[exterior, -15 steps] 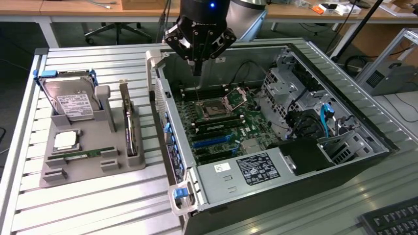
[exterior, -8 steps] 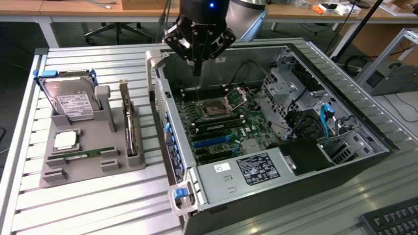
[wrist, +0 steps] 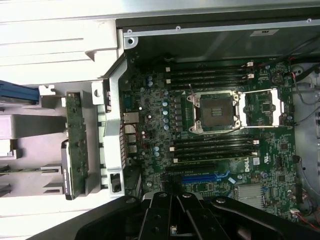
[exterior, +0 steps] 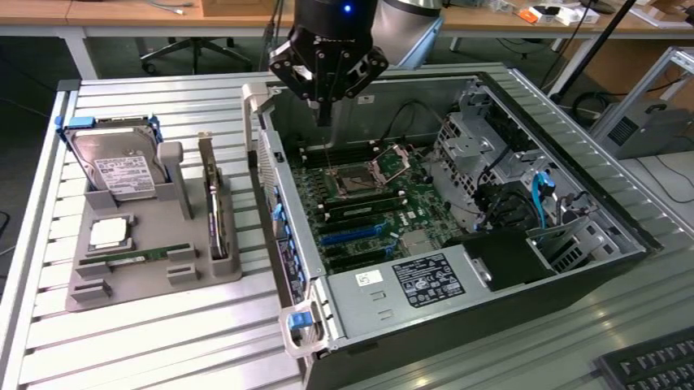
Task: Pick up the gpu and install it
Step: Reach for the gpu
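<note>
**A:** Where is your end effector right now?

**B:** You have it hanging over the open computer case, above the far corner of the motherboard, towards the exterior view's left. Its fingers are pressed together, tip to tip, and they touch no part.

**A:** And the gpu?

**B:** You'll find it outside the case, standing on its long edge in a slot of the grey holder on the slatted worktop. It sits on the side of the holder nearest the case wall, well apart from your end effector.

**A:** What do you get from the wrist view?

**B:** There the gpu shows edge-on just beside the case wall, with the dark fingers over the board's edge. The processor socket lies open in the middle of the board, and a blue slot runs between it and the fingers.

**A:** Anything else in the holder?

**B:** The hard drive with blue handles stands at the far end, and a RAM stick stands on its long edge near the front.
</note>
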Robot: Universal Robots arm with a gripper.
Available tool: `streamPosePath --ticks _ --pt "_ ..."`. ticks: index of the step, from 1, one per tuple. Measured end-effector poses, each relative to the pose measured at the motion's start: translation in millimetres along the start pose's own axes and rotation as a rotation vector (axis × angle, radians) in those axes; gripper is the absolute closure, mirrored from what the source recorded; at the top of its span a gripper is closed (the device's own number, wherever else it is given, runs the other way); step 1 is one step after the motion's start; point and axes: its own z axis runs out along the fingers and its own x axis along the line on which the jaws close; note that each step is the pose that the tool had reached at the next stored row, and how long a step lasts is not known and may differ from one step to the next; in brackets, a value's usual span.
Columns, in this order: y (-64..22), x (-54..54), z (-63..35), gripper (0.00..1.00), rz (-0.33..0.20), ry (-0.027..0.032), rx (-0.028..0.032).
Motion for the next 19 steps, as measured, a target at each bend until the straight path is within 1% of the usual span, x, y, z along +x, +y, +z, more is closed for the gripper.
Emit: streamPosePath --ticks 6,8,19 --pt "-0.1 1.0 0.0 0.9 0.0 0.0 0.0" --pt "-0.5 6.5 -0.2 0.9 0.0 0.0 0.0001" --pt "-0.7 9.4 -0.2 0.9 0.0 0.0 0.0"
